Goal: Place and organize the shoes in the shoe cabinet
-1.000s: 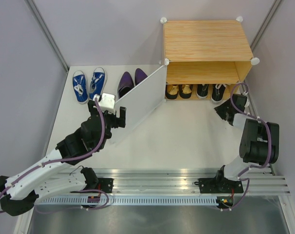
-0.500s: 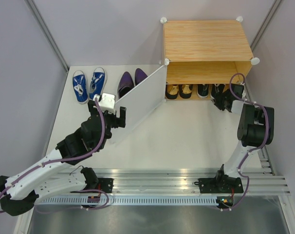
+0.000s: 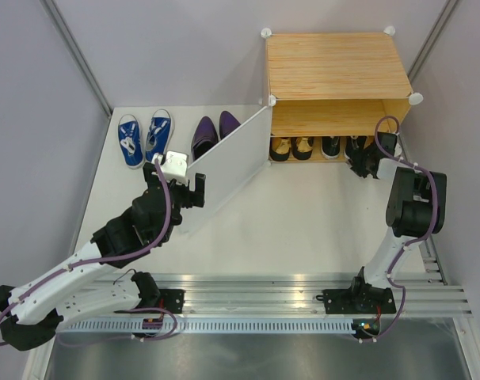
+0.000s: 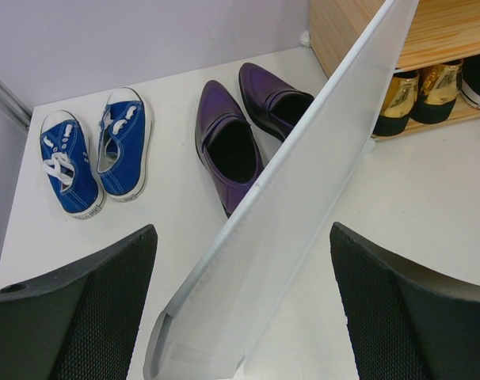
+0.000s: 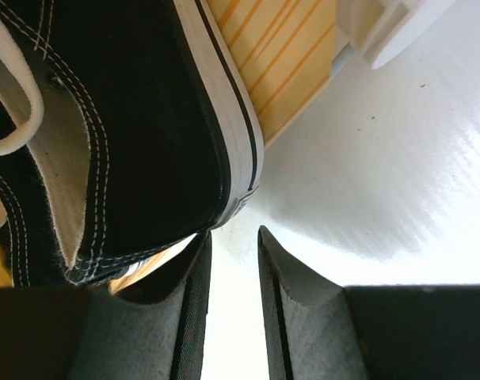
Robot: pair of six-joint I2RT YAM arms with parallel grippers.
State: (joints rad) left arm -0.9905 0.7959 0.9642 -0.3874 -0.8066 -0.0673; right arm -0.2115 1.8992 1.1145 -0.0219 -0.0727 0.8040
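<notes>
Top external: shoe cabinet (image 3: 335, 63) at the back right. Gold shoes (image 3: 291, 147) and black shoes (image 3: 339, 147) sit on the lower shelf. Blue sneakers (image 3: 143, 138) and purple dress shoes (image 3: 212, 131) stand on the table, left of the door panel (image 3: 232, 162).

Left wrist: left gripper (image 4: 241, 237) spread wide, straddling the door's free edge, not clamping it. Risk: the door is unrestrained and could swing.

Right wrist: right gripper (image 5: 234, 237) narrowly parted with nothing between the fingers, at the black sneaker's (image 5: 129, 119) heel. Risk: an off-centre push could skew the shoe, or a finger could slip under the sole.
</notes>
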